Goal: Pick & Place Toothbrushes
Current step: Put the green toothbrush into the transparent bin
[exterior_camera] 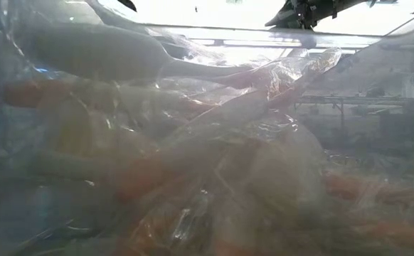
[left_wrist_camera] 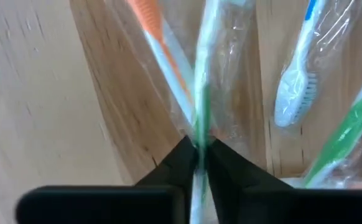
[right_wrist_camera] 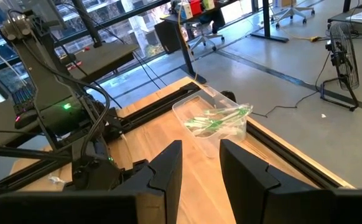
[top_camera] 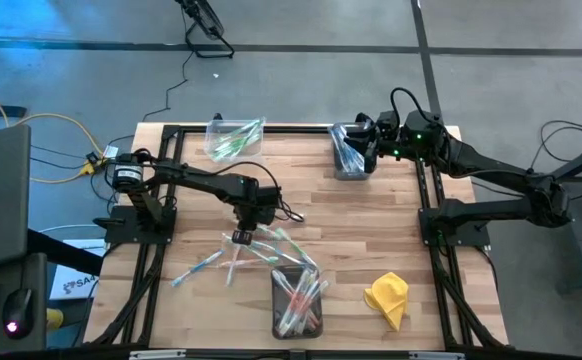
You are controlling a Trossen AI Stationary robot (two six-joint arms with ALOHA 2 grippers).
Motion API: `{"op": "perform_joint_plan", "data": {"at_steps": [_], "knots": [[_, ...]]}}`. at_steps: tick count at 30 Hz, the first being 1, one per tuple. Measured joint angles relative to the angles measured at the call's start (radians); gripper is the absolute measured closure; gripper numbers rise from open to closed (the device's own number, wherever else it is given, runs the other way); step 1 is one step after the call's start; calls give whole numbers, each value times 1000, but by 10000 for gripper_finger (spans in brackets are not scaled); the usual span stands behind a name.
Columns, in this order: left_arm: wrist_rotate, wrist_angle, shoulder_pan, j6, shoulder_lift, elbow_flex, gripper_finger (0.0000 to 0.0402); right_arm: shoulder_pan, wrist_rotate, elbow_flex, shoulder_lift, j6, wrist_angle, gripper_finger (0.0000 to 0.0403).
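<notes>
Loose wrapped toothbrushes (top_camera: 246, 255) lie in a heap on the wooden table, near the middle. My left gripper (top_camera: 241, 238) stands over the heap, pointing down, shut on a green-and-white toothbrush (left_wrist_camera: 201, 74). An orange one (left_wrist_camera: 151, 25) lies right beside it; a blue one (left_wrist_camera: 293, 93) and another green one (left_wrist_camera: 346, 134) lie farther off. My right gripper (right_wrist_camera: 201, 158) waits open and holding nothing, raised over the far right bin (top_camera: 349, 152). My left gripper pinches the green-and-white toothbrush's thin handle (left_wrist_camera: 199, 127) in its clear wrapper between its two fingertips (left_wrist_camera: 182, 155). The fingers come from above, pointing down, one on each side of the handle. The brush's far part still lies among the others on the table.
A clear bin (top_camera: 296, 300) with several orange toothbrushes stands at the near edge and fills the low view. A bin with green brushes (top_camera: 233, 140) (right_wrist_camera: 215, 121) stands at the far left. A yellow cloth (top_camera: 388, 298) lies near right. Black frame rails (top_camera: 431, 200) edge the table.
</notes>
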Motion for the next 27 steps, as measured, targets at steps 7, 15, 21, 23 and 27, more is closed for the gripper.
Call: {"op": "perform_joint_plan", "data": {"at_steps": [7, 15, 21, 23, 27], "knots": [[-23, -106, 0, 0, -1, 41, 384, 0, 0, 0, 0, 0, 0, 302], [-47, -243, 1, 9, -2, 192, 389, 0, -1, 0, 0, 0, 0, 302], [-57, -327, 37, -15, -2, 324, 391, 0, -5, 0, 0, 0, 0, 302], [-61, -358, 61, -44, -2, 376, 387, 0, -5, 0, 0, 0, 0, 302], [-61, -413, 109, -103, -2, 478, 386, 0, -9, 0, 0, 0, 0, 302]]}}
